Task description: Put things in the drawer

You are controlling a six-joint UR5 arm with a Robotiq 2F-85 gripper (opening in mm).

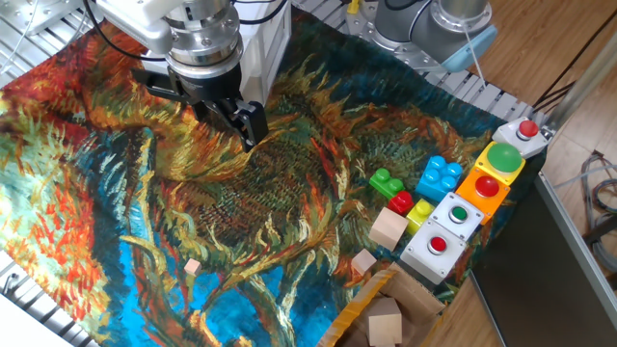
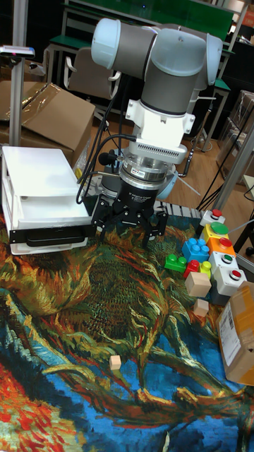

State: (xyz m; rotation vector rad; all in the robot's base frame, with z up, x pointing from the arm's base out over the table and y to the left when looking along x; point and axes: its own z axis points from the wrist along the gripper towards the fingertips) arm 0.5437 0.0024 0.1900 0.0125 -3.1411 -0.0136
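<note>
In the fixed view, my gripper hangs over the far part of the painted cloth, and I see only one dark finger clearly, so from here I cannot say how wide I am open. The tiny cube lies alone on the cloth near the front edge, well apart from me and also apart from the bigger wooden blocks that stand beside the button boxes. It is pale pinkish-tan, it sits flat on one face, and it looks much smaller than those blocks. In the tall fixed view, my gripper shows both fingers spread wide apart with nothing between them, so I hold nothing. I hang just beside the right end of the white plastic box. The dark-edged lower tray I take to be the drawer, but I cannot tell if it is pulled out. The tiny cube is low on the cloth here, on a blue and orange part, far from the drawer. I judge the task is at its beginning: nothing is visible inside the drawer, and the picking, carrying and dropping are all left.
</note>
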